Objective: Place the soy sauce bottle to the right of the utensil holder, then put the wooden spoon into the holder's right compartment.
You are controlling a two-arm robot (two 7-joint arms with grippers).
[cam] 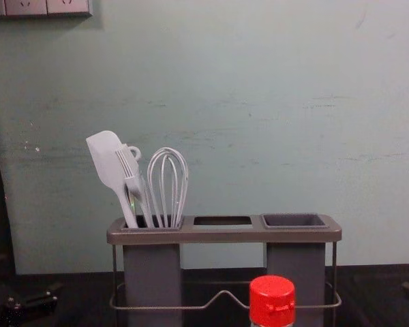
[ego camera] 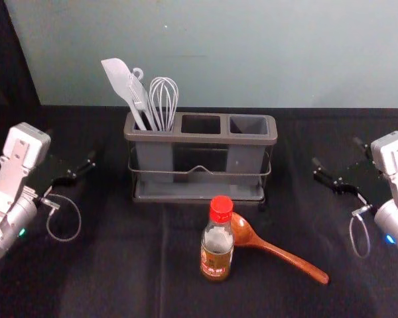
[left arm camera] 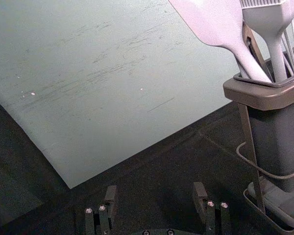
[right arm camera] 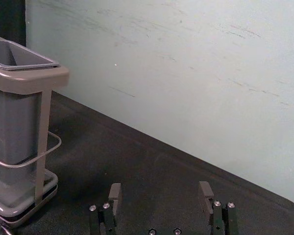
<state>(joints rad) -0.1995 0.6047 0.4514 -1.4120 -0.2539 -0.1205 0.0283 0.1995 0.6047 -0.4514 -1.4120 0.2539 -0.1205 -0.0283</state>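
Gripper of the left arm [ego camera: 71, 146] is at the left side, above the dark surface [ego camera: 113, 265], and it is released, with its two fingers well apart. Next comes the utensil holder [ego camera: 200, 138]. Its left compartment [ego camera: 154, 158] carries a white spatula [ego camera: 119, 81], a brush [ego camera: 140, 99] and a whisk [ego camera: 164, 99], all leaning upward. In front of the holder, a little right from its middle, the soy sauce bottle [ego camera: 217, 249] stands upright with its red cap. Just beside it lies the wooden spoon [ego camera: 272, 248]; its bowl is near the bottle and its handle points to the right and toward the robot. At the right side is the gripper of the right arm [ego camera: 336, 151], also released, its fingers well apart.
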